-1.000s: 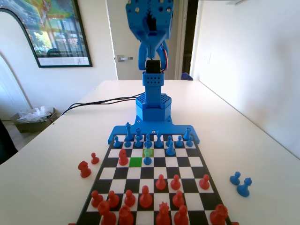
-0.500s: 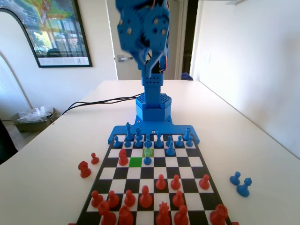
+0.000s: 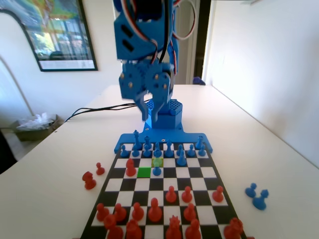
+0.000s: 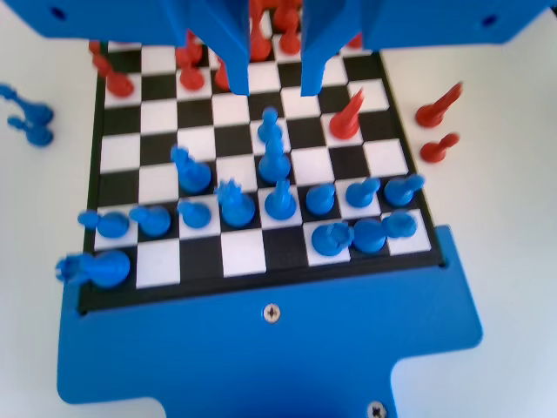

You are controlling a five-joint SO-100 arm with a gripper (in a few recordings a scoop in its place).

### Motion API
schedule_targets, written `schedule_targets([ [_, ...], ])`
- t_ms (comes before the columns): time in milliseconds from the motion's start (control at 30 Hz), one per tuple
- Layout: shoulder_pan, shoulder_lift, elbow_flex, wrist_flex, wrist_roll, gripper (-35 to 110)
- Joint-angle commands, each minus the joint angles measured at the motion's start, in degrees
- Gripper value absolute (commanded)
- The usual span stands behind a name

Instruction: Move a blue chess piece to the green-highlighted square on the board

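The board (image 3: 199, 172) lies before the blue arm. Its bright green-highlighted square (image 3: 144, 172) stands bare. Right of it in the fixed view is a blue chess piece, a pawn (image 3: 157, 170) (image 4: 270, 122). Just behind it is a paler yellow-green square (image 3: 157, 162), where the wrist view shows a taller blue piece (image 4: 274, 163). My gripper (image 3: 150, 107) (image 4: 274, 87) hangs in the air over the arm's base and the near blue ranks. It is well above the pieces, its jaws apart with nothing between them.
Blue back-rank pieces (image 4: 231, 205) crowd the rows by the blue base plate (image 4: 261, 348). A red bishop (image 3: 130, 167) stands left of the green square. Red pieces (image 3: 89, 179) lie off the board's left side and blue ones (image 3: 258, 198) off its right. Cables (image 3: 99, 108) run across the table.
The arm has swung down from high above the base. The gripper now hangs much lower and closer to the board's blue end. No piece has moved.
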State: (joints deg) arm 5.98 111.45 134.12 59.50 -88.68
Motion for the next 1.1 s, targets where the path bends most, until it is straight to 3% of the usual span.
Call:
schedule_targets([
  [0,-0.62,2.11,1.85,-1.05,-0.35,10],
  [1067,-0.62,-9.32,2.64,-13.54,-1.23,10],
])
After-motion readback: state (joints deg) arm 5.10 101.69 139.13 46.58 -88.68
